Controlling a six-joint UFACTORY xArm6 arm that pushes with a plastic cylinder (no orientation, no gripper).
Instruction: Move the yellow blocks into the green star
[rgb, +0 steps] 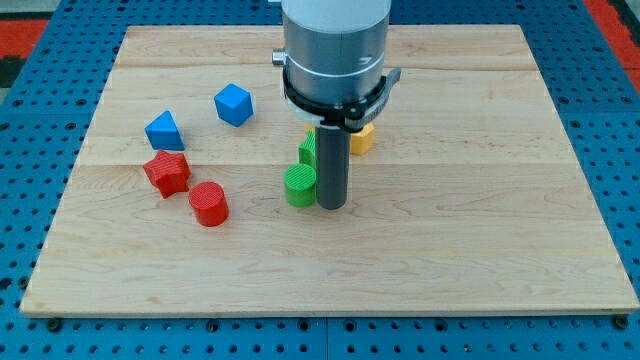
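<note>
Right now my tip (333, 205), the lower end of the straight dark rod, rests on the pale wooden board (480, 250) near its middle. No claw is fitted, so nothing can be open, closed or gripping; the rod only pushes. Its grey cylindrical mount (335, 50) fills the view's top centre and hides part of what lies behind it.

Touching the tip, at its 9 o'clock, stands a green cylinder block (299, 186). Just behind that, at about 11 o'clock from the tip, a second green block (308, 150) shows only a narrow sliver beside the rod; its shape cannot be made out, so I cannot tell whether it is the star. At roughly 1 o'clock from the tip, a yellow block (363, 138) peeks out from behind the rod and under the mount. Only its right part shows, its shape is unclear, and whether it touches the hidden green block cannot be told. A small bit of a second yellow piece is visible just left of the rod, behind the second green block.

Well apart, toward 9 and 10 o'clock from the tip, lie four more blocks: a blue cube (233, 104), a blue wedge-like block (164, 131), a red star (167, 173) and a red cylinder (209, 204). The red star and red cylinder sit just beside each other.
</note>
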